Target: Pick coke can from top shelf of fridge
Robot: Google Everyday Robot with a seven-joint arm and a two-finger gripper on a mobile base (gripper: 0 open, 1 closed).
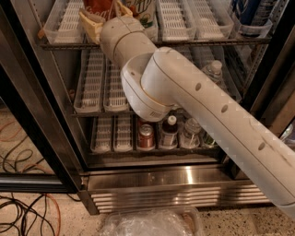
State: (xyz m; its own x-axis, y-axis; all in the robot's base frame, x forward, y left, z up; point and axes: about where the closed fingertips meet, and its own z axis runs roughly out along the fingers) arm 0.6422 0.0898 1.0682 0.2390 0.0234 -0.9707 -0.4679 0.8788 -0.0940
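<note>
arm deep in the fridge, gripper at the coke can on the top shelf

the fridge [175, 184] is open, and the white arm [207, 106] runs from the lower right up to the top shelf [207, 41]. there the gripper [105, 16] sits in the left-middle lane. the coke can [97, 6] stands upright right at the gripper, between its fingers. i cannot tell whether the gripper is clamped on it. a white-and-green can [144, 11] stands just to the right, likely the thing to bump when pulling out.
</note>
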